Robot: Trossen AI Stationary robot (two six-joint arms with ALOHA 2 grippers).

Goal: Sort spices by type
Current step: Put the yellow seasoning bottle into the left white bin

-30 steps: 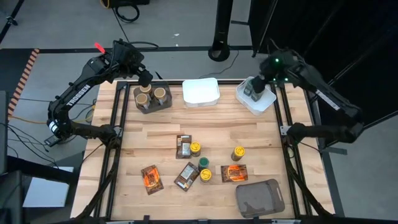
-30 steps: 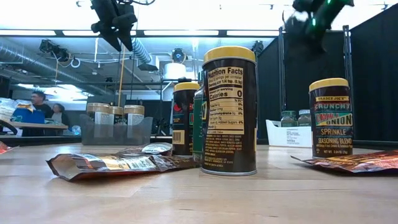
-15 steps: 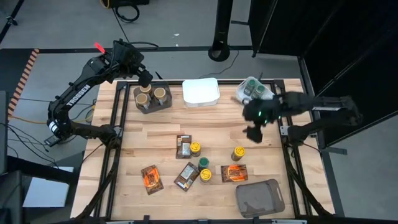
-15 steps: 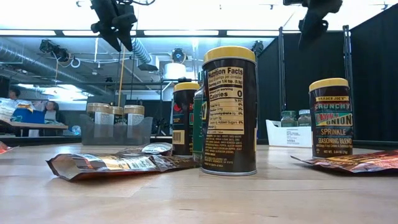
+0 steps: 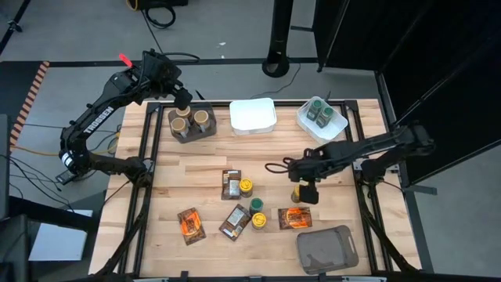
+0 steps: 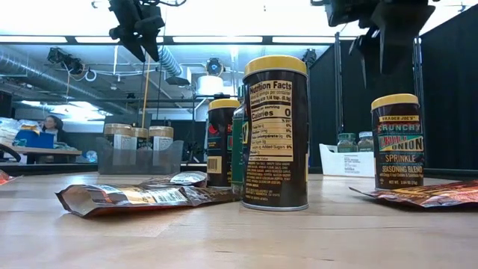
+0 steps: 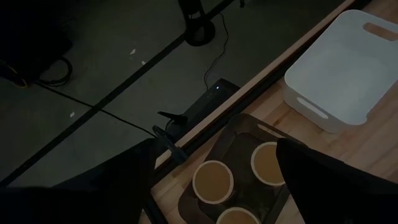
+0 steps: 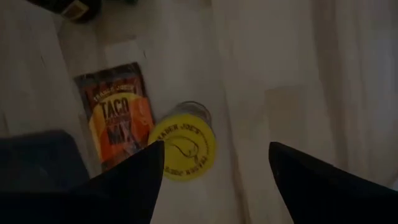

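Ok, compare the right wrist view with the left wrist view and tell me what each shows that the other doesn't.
Only the right wrist view shows the yellow-lidded round jar standing beside the flat orange taco-mix packet on the wooden table, between that arm's open jaws.

Only the left wrist view shows the empty white rectangular tray and the tan-lidded round jars inside the brown-grey bin, plus the dark floor beyond the table's edge.

Both share the light wooden tabletop and their own dark fingers spread wide, holding nothing.
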